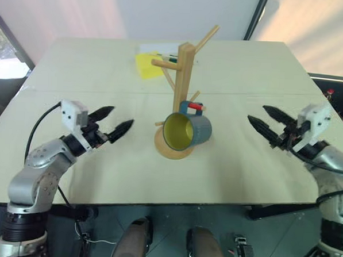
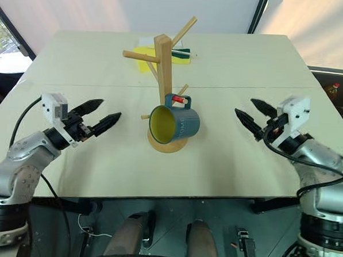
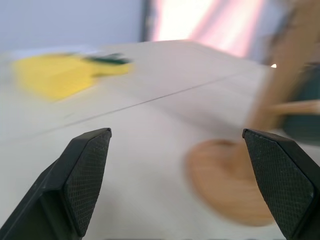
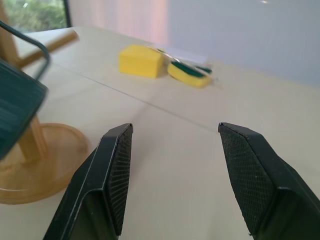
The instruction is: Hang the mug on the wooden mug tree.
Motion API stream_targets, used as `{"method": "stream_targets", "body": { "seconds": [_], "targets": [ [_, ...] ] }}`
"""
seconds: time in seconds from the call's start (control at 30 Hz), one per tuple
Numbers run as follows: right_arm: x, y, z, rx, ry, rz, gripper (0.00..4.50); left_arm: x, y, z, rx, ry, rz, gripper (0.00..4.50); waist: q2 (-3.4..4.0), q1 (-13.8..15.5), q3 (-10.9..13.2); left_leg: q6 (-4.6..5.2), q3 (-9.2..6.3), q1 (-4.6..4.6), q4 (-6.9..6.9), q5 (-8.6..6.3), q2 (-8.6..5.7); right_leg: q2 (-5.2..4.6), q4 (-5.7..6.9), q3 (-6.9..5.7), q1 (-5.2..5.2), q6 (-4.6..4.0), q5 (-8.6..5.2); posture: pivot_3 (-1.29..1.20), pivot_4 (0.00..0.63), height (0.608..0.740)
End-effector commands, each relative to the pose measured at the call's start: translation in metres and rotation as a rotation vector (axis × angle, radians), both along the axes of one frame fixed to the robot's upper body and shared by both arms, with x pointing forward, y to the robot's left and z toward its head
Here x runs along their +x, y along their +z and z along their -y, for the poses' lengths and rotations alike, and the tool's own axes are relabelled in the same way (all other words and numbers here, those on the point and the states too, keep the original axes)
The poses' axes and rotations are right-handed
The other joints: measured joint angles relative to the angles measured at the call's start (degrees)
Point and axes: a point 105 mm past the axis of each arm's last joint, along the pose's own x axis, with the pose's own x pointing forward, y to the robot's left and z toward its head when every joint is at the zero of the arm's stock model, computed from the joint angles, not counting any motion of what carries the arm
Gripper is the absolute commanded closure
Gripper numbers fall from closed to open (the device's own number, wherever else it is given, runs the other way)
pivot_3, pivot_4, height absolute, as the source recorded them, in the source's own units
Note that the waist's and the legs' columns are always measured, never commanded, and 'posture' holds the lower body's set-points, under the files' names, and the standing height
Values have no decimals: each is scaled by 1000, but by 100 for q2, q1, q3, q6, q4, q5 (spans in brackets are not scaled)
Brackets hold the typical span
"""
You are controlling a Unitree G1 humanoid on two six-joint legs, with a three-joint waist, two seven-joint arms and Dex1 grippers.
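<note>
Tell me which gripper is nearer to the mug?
Neither clearly: the left gripper and right gripper flank the mug, each well apart.

I can read no text, label, brand, number or sign anywhere in my views except on the mug. The mug [image 2: 175, 123] hanging on the wooden mug tree [image 2: 164, 65] shows faint pale letters on its blue side, which seem to read "HOME".
</note>
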Motion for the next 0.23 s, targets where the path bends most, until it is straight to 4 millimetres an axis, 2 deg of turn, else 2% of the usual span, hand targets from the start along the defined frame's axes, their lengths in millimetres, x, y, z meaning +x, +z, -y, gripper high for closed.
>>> {"method": "stream_targets", "body": {
  "seconds": [0.03,0.23],
  "targets": [
    [4,-13,0,27,-22,5,1690,3,-1,-21,20,136,45,0,0,7,1,0,1,-1,1,0,-1,0,1,0,-2,0,0,0,150,740],
    [8,-39,-12,85,10,-47,1690,2,-26,-25,61,183,8,0,0,15,0,-1,5,-1,4,0,-4,-3,2,4,-1,3,2,0,150,740]
  ]
}}
